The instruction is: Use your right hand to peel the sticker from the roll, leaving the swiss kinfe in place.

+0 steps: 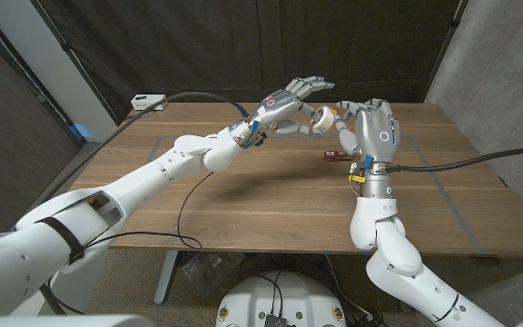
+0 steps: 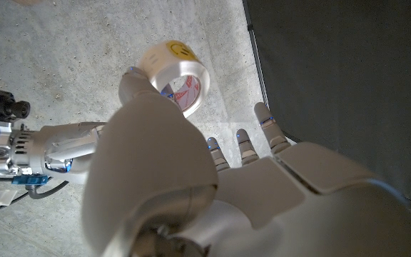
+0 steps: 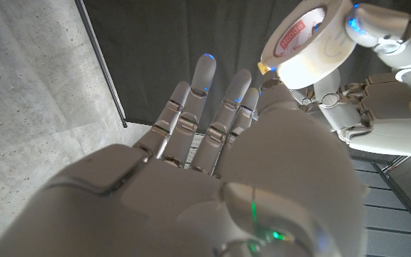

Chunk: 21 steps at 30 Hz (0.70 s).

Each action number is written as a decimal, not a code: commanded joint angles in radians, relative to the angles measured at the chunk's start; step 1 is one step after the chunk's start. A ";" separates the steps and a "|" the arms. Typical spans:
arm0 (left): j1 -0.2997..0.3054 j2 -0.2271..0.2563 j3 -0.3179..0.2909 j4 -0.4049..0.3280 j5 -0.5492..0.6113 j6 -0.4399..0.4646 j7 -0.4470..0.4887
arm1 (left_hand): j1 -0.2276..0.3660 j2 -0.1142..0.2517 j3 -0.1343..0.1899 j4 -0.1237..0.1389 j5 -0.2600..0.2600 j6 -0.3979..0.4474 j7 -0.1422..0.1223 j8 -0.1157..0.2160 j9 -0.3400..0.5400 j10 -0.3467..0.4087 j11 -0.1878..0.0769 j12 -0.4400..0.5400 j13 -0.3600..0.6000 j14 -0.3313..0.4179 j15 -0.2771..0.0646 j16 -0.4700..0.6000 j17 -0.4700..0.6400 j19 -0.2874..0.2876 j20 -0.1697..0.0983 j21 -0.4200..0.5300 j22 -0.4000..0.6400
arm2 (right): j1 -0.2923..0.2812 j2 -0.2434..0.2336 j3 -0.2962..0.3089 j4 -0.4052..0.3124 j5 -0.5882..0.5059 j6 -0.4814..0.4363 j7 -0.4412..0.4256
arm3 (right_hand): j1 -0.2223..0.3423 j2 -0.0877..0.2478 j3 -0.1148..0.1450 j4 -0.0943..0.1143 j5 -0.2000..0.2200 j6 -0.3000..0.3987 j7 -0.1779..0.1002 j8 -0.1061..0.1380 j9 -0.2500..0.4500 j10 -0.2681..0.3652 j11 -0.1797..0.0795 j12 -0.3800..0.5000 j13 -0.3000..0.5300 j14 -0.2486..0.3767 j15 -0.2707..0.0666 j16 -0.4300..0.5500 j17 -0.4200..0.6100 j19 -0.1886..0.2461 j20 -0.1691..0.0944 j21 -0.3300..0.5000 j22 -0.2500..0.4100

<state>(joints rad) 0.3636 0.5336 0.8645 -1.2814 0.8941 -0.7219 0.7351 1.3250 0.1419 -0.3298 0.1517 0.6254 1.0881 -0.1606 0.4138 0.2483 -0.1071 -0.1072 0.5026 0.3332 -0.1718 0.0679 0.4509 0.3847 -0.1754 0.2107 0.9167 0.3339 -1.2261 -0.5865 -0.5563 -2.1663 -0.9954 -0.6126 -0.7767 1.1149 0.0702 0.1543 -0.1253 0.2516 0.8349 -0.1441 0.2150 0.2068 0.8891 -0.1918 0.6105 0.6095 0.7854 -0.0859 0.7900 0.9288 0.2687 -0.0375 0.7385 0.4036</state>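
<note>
White roll (image 1: 322,117) pinched by left hand (image 1: 291,104), right hand (image 1: 368,127) touching

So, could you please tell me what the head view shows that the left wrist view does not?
The head view alone shows the wooden table and the small red pocket knife lying on it beneath the hands. The left wrist view alone shows a yellow smiley sticker on the roll's outer face. Both show the clear tape roll held up by the left hand, with the right hand meeting it.
</note>
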 commanded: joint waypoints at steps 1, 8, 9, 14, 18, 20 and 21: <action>-0.015 -0.007 0.013 0.019 0.006 -0.012 0.019 | -0.001 0.008 -0.004 0.006 0.005 0.054 -0.054 0.004 0.005 0.008 -0.006 -0.002 -0.002 -0.085 -0.004 -0.003 0.000 -0.192 0.004 -0.007 -0.002 | 0.020 0.006 -0.012 0.021 -0.007 -0.001 -0.013 | 0.009 0.003 -0.010 0.002 0.002 0.019 0.004 0.001 0.005 0.023 -0.003 0.013 0.006 0.018 -0.145 0.006 0.006 0.007 -0.012 0.011 0.000; -0.017 -0.006 0.017 0.021 0.008 -0.014 0.027 | -0.001 0.008 -0.004 0.006 0.005 0.054 -0.054 0.004 0.006 0.009 -0.009 -0.004 -0.005 -0.083 -0.004 -0.004 -0.003 -0.191 0.004 -0.007 -0.005 | 0.028 0.009 -0.016 0.029 -0.003 0.003 -0.021 | 0.008 0.005 -0.021 0.005 0.000 0.049 0.004 0.007 0.005 0.046 -0.003 0.024 0.013 0.040 -0.145 0.022 0.013 0.010 -0.018 0.023 0.000; -0.018 -0.006 0.018 0.022 0.006 -0.017 0.024 | -0.001 0.008 -0.004 0.006 0.005 0.054 -0.054 0.004 0.006 0.010 -0.009 -0.005 -0.006 -0.083 -0.004 -0.005 -0.003 -0.191 0.004 -0.007 -0.005 | 0.029 0.010 -0.017 0.031 -0.003 0.003 -0.022 | 0.009 0.006 -0.021 0.004 0.000 0.054 0.005 0.008 0.005 0.048 -0.003 0.026 0.015 0.040 -0.145 0.021 0.012 0.011 -0.018 0.025 0.000; -0.019 -0.004 0.020 0.025 0.008 -0.022 0.029 | -0.002 0.008 -0.004 0.006 0.006 0.054 -0.054 0.004 0.006 0.012 -0.009 -0.006 -0.008 -0.083 -0.004 -0.006 -0.005 -0.190 0.004 -0.008 -0.007 | 0.037 0.008 -0.024 0.035 -0.007 0.004 -0.018 | 0.010 0.006 -0.026 0.004 -0.001 0.067 0.005 0.009 0.005 0.067 -0.002 0.037 0.022 0.047 -0.145 0.027 0.014 0.013 -0.017 0.032 0.001; -0.019 -0.003 0.018 0.024 0.007 -0.025 0.034 | -0.002 0.009 -0.004 0.006 0.006 0.054 -0.054 0.004 0.006 0.012 -0.010 -0.007 -0.010 -0.082 -0.004 -0.006 -0.006 -0.190 0.004 -0.008 -0.009 | 0.043 0.006 -0.027 0.037 -0.009 0.004 -0.015 | 0.012 0.008 -0.028 0.004 -0.001 0.072 0.005 0.009 0.005 0.069 -0.003 0.040 0.027 0.051 -0.145 0.029 0.014 0.012 -0.018 0.036 0.001; -0.018 -0.003 0.018 0.024 0.006 -0.028 0.037 | -0.002 0.009 -0.004 0.006 0.006 0.053 -0.054 0.004 0.007 0.012 -0.012 -0.008 -0.011 -0.081 -0.005 -0.007 -0.007 -0.189 0.004 -0.008 -0.010 | 0.047 0.008 -0.030 0.040 -0.011 0.003 -0.016 | 0.015 0.008 -0.030 0.003 -0.001 0.080 0.003 0.010 0.006 0.078 -0.003 0.045 0.032 0.054 -0.145 0.030 0.015 0.011 -0.019 0.039 0.001; -0.018 -0.002 0.018 0.024 0.005 -0.030 0.034 | -0.002 0.009 -0.004 0.006 0.006 0.053 -0.054 0.004 0.007 0.014 -0.013 -0.008 -0.012 -0.081 -0.005 -0.007 -0.008 -0.189 0.004 -0.008 -0.010 | 0.049 0.006 -0.031 0.043 -0.013 0.006 -0.019 | 0.016 0.011 -0.031 0.003 -0.001 0.090 -0.002 0.012 0.006 0.083 -0.003 0.049 0.036 0.056 -0.145 0.030 0.013 0.011 -0.023 0.042 0.002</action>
<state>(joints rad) 0.3472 0.5288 0.8806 -1.2601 0.8998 -0.7405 0.7607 1.3181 0.1485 -0.3298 0.1517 0.6219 1.0881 -0.1606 0.4124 0.2540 -0.1018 -0.1124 0.4947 0.3199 -0.1718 0.0679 0.4474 0.3755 -0.1754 0.2107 0.9096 0.3247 -1.1941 -0.5792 -0.5764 -2.1361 -1.0005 -0.6112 -0.7924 1.1201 0.0754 0.1291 -0.1230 0.2515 0.9046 -0.1395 0.2150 0.2067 0.9548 -0.1966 0.6498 0.6366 0.8277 -0.0996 0.8137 0.9382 0.2726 -0.0413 0.7699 0.4036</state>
